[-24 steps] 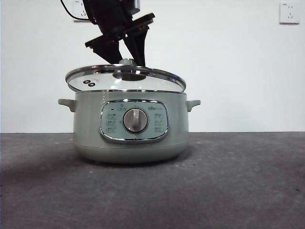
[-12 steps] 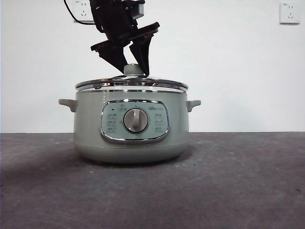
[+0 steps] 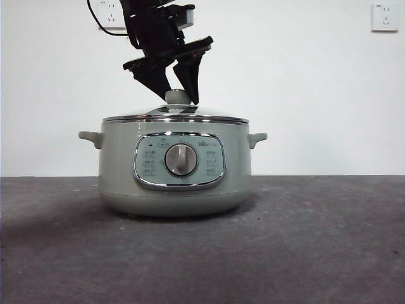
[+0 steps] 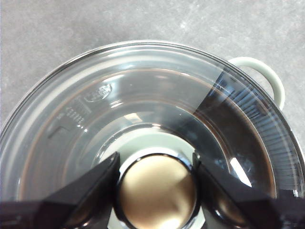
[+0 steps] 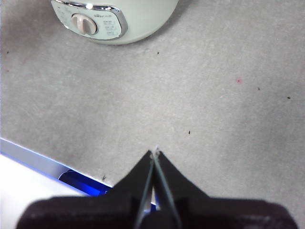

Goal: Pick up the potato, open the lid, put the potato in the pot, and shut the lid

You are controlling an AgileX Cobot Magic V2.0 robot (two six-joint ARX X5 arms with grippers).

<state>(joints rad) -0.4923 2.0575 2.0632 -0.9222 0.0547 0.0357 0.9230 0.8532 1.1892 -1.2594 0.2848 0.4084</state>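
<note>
From the front we see the pot (image 3: 174,168) standing on the grey table (image 3: 316,253), dial facing us, with the lid (image 3: 176,116) seated level on its rim. The left gripper (image 3: 178,95) comes down from the upper left, its two black jaws flanking the knob (image 3: 178,97).

In the left wrist view our left gripper (image 4: 156,188) has its jaws spread just wide enough to sit either side of the knob (image 4: 157,193); they grip it. Through the glass lid (image 4: 143,109) we cannot make out the potato.

In the right wrist view the right gripper (image 5: 155,153) hangs over bare table (image 5: 214,95), jaws pressed together, near of the pot (image 5: 114,19).
</note>
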